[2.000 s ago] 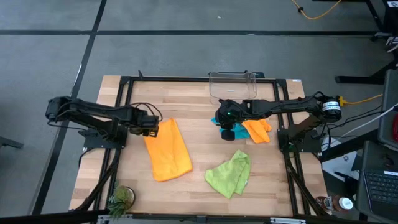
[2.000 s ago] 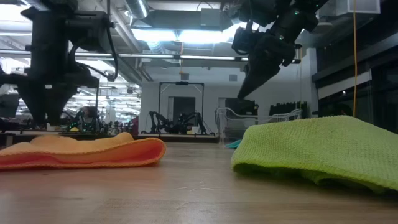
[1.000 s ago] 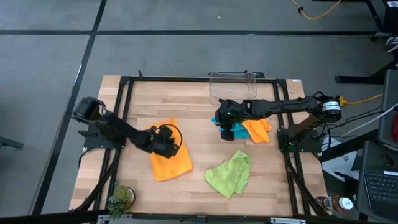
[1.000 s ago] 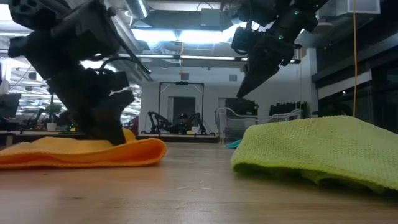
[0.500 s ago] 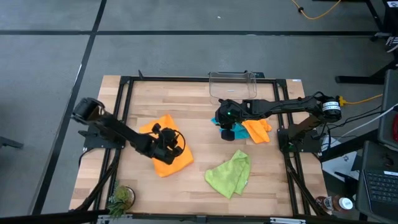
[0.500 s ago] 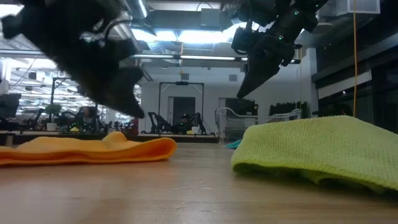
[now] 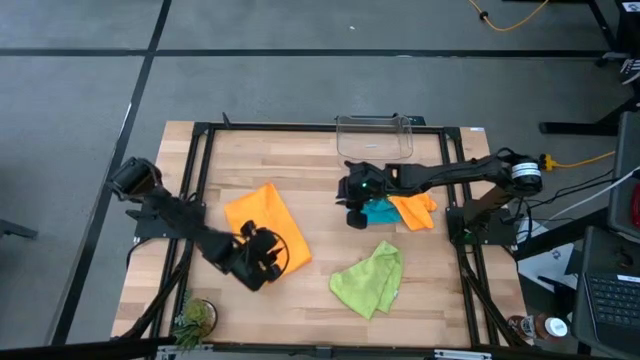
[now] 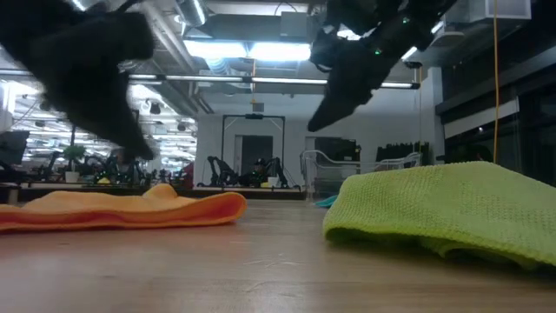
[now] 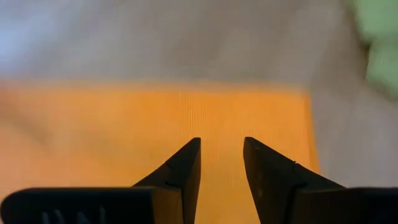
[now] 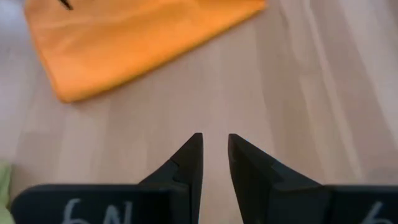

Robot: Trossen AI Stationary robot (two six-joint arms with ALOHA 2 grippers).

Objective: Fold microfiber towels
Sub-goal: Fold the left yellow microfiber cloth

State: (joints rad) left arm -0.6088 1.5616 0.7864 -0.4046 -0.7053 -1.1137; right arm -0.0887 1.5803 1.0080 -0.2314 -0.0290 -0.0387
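Observation:
An orange towel (image 7: 262, 218) lies flat on the wooden table, left of centre. My left gripper (image 7: 265, 252) hovers open above its near right corner, nothing between the fingers (image 9: 222, 140). A lime green towel (image 7: 368, 278) lies crumpled near the front right. A teal towel (image 7: 381, 211) and a second orange towel (image 7: 413, 208) lie bunched together on the right. My right gripper (image 7: 350, 205) hangs open above the bare wood just left of them; in its wrist view the fingers (image 10: 215, 135) point at the boards, and the first orange towel (image 10: 124, 43) lies farther off.
A clear plastic bin (image 7: 375, 136) stands at the far edge behind my right gripper. A small green plant (image 7: 195, 318) sits at the near left corner. Black frame rails (image 7: 195, 190) run along both sides. Bare wood lies between the first orange towel and the green towel.
My left gripper has risen off the orange towel and gone toward the table's near edge. The towel stays flat on the table, its edge shifted a little to the right. My right gripper has tipped slightly over the same spot.

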